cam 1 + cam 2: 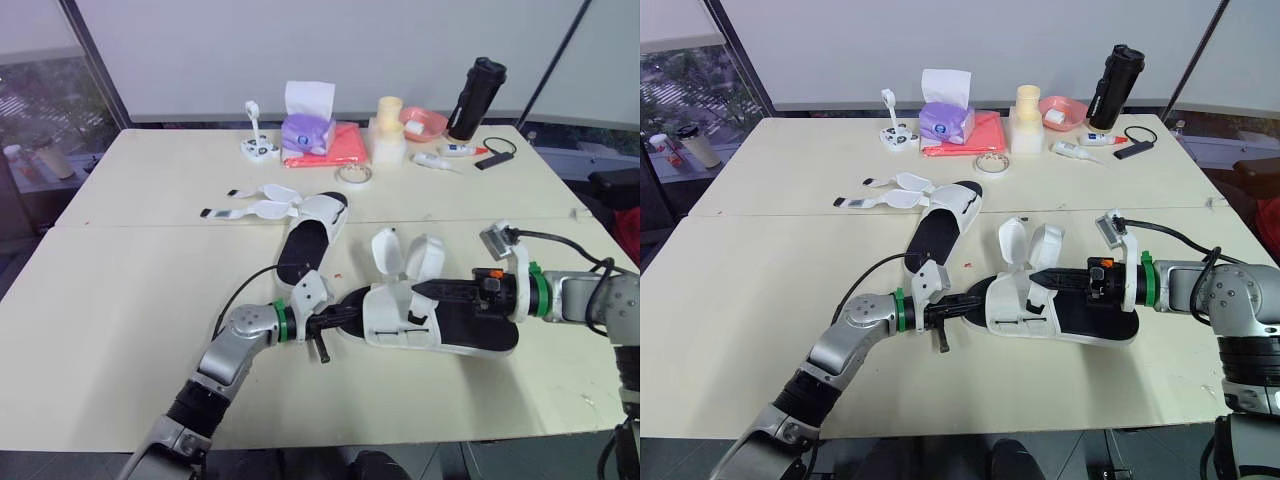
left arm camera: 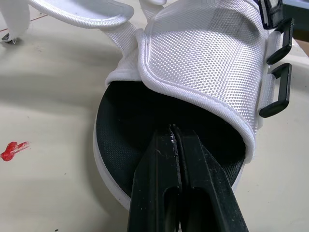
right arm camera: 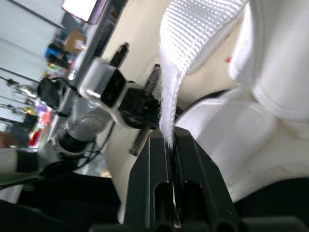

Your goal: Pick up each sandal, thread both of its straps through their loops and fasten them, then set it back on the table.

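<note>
**Both grippers on the near sandal, right one pinching a strap**

I have the near sandal lying on the table at the front centre, toe toward my left arm and heel toward my right. Its two white straps stand up, unfastened, above the black insole.

My left gripper is at the toe end. Its fingers are pressed tight together, and their tips sit on the insole just under the edge of the white upper. The two black loops show on the side of that upper.

My right gripper comes in from the heel side, low over the insole. Its fingers are closed on a strap, and the white webbing runs down between them.

The far sandal lies flat just behind the near one, pointing away from me. Its straps are spread open on the table to the left.

A tissue box, a tape roll, a pink bowl and a black bottle stand well apart at the table's back edge.
</note>
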Robot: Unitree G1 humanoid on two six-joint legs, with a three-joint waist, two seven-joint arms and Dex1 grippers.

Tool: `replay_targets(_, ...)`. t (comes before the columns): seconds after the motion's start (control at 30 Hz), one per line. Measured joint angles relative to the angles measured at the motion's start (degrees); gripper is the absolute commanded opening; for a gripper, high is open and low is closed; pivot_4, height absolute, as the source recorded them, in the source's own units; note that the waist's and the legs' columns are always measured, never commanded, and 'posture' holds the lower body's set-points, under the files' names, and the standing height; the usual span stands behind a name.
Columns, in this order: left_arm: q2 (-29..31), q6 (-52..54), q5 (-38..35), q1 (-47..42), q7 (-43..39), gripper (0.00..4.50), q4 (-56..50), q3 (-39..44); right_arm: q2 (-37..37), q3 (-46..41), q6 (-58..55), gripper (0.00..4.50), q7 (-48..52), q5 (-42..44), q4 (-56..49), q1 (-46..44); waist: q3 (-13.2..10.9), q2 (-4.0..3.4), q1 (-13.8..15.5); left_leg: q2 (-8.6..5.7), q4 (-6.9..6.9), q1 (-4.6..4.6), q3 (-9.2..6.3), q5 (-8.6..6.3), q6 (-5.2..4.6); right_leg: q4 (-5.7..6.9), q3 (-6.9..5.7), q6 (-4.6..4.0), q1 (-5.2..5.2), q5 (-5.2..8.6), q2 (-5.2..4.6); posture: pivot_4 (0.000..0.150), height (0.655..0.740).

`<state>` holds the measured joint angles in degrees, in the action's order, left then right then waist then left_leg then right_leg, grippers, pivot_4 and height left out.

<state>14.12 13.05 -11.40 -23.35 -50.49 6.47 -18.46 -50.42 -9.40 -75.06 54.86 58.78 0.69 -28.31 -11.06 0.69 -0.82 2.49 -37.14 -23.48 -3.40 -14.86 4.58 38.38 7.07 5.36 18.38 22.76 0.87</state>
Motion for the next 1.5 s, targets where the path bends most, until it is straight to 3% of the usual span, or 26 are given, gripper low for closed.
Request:
replay_targets(0.4,0.0,0.0,0.0,-0.1,-0.1,0.02,0.1,0.0,-1.2,1.1,3.1,0.02,1.8,-2.9,-4.0,3.5,0.0,-0.01,0.0,0.00,0.00,0.00,0.00,0.00,0.00,0.00,-0.01,0.00,0.00,0.00,0.00,0.150,0.7400)
replay_targets(0.73,-0.1,-0.1,0.0,-0.7,-0.2,0.02,0.7,-0.5,-7.0,8.4,14.0,0.02,7.5,-12.7,-8.4,4.9,0.0,-0.02,0.2,-0.02,0.01,0.00,-0.01,0.00,0.00,-0.01,-0.02,0.00,0.00,0.00,0.00,0.150,0.7400)
replay_targets(1.1,-0.1,-0.2,0.0,-0.8,-0.2,0.02,1.2,-0.4,-7.1,8.4,19.7,0.02,12.6,-13.8,-14.8,7.8,0.0,-0.02,0.1,-0.01,-0.07,0.02,-0.03,0.00,0.00,0.02,-0.04,0.00,-0.04,0.00,0.00,0.150,0.7400)
replay_targets(1.2,-0.1,-0.3,0.0,-0.9,-0.2,0.02,1.3,-0.4,-7.2,8.6,21.0,0.91,12.7,-15.5,-15.2,8.2,0.0,-0.02,0.1,-0.01,-0.07,0.02,-0.03,0.00,0.00,0.03,-0.04,0.00,-0.04,0.00,0.00,0.150,0.7400)
replay_targets(1.43,-0.1,-0.2,-0.1,-0.8,-0.9,0.02,0.8,-0.5,-7.2,8.0,21.9,4.39,12.4,-16.7,-15.1,10.2,0.0,-0.03,0.0,-0.01,-0.11,0.04,-0.02,0.00,0.00,0.08,-0.04,0.00,-0.06,0.00,0.00,0.150,0.7400)
replay_targets(1.5,-0.1,-0.1,-0.1,-0.7,-1.0,0.02,0.6,-0.5,-7.2,5.2,20.7,4.39,11.7,-15.2,-15.1,11.5,0.0,-0.03,0.1,-0.02,-0.12,0.04,-0.02,0.00,0.00,0.09,-0.04,0.00,-0.07,0.00,0.00,0.150,0.7400)
